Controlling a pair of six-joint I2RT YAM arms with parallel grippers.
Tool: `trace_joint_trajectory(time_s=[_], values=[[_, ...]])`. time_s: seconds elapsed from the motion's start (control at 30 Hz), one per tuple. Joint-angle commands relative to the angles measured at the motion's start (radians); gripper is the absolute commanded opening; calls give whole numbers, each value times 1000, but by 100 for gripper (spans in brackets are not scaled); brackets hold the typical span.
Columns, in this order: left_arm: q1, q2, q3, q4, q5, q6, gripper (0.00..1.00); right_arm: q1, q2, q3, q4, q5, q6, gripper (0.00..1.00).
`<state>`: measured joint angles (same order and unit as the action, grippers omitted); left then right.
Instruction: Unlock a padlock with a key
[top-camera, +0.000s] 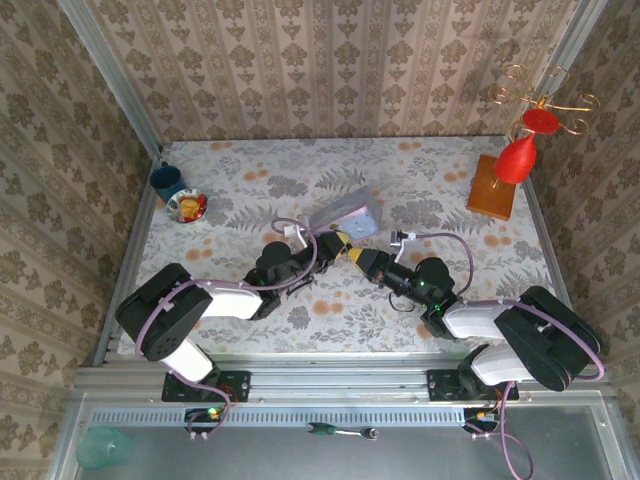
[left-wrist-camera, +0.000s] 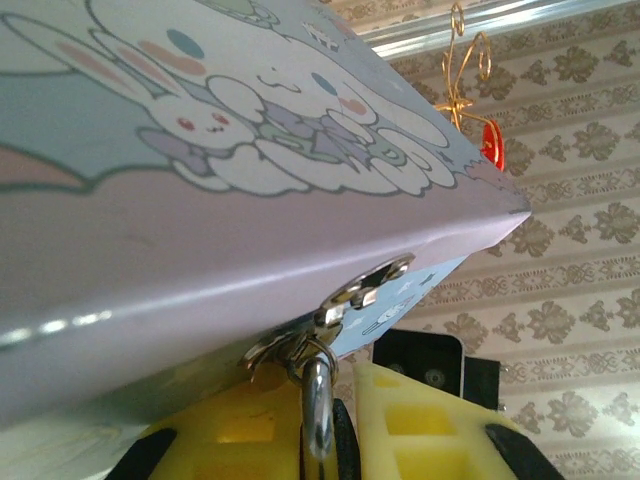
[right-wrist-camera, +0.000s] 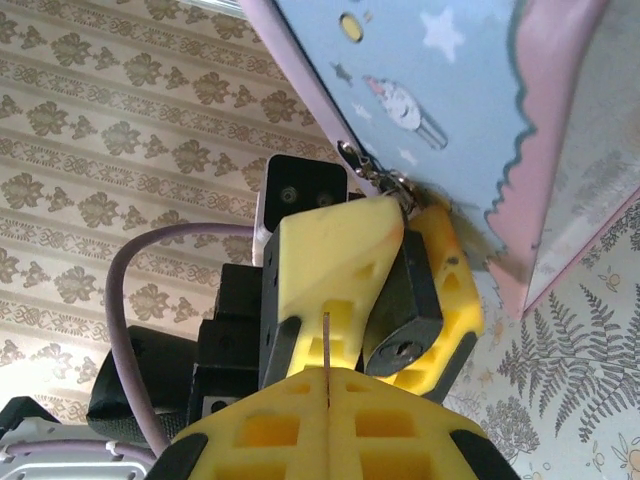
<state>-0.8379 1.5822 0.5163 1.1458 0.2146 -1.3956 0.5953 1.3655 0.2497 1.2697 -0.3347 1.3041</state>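
Two arms meet in the middle of the table (top-camera: 250, 170), by the tin (left-wrist-camera: 250, 250). The padlock (right-wrist-camera: 403, 310) hangs by its loop (left-wrist-camera: 317, 405) from the tin's clasp (left-wrist-camera: 365, 290), and the loop looks shut, so the lock is not yet open. The left gripper (top-camera: 338, 240) is nearly closed and squeezes the padlock between its yellow fingers. The right gripper (right-wrist-camera: 327, 385) is closed tight on a thin strip, which I think is the key (right-wrist-camera: 327, 335). The keyhole (right-wrist-camera: 400, 350) is bare, so the key is not in yet. It points a bit to the side of the hole, at a left finger (right-wrist-camera: 330, 260), and that finger is in its way. What is left, I think: slide the key over, push it in, turn it, and pull the loop free. Farther off sit a blue cup (top-camera: 166, 180), a small dish (top-camera: 187, 206) and a gold stand (top-camera: 495, 188) with red bits, all well apart from the lock.
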Motion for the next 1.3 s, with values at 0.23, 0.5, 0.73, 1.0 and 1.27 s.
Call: trace_joint_trajectory(time_s=[0.23, 0.5, 0.73, 1.0, 1.27], values=[[26, -11, 5, 127, 61, -16, 0, -28, -78, -35, -125, -69, -63, 0], [37, 0, -10, 100, 76, -16, 0, -24, -48, -38, -110, -77, -67, 0], [27, 11, -13, 111, 78, -31, 0, -20, 55, -26, -5, -89, -33, 0], [30, 25, -27, 134, 77, -43, 0, -20, 54, -32, 11, -89, -26, 0], [49, 26, -42, 135, 85, -43, 0, -20, 33, -26, -17, -90, -33, 0]])
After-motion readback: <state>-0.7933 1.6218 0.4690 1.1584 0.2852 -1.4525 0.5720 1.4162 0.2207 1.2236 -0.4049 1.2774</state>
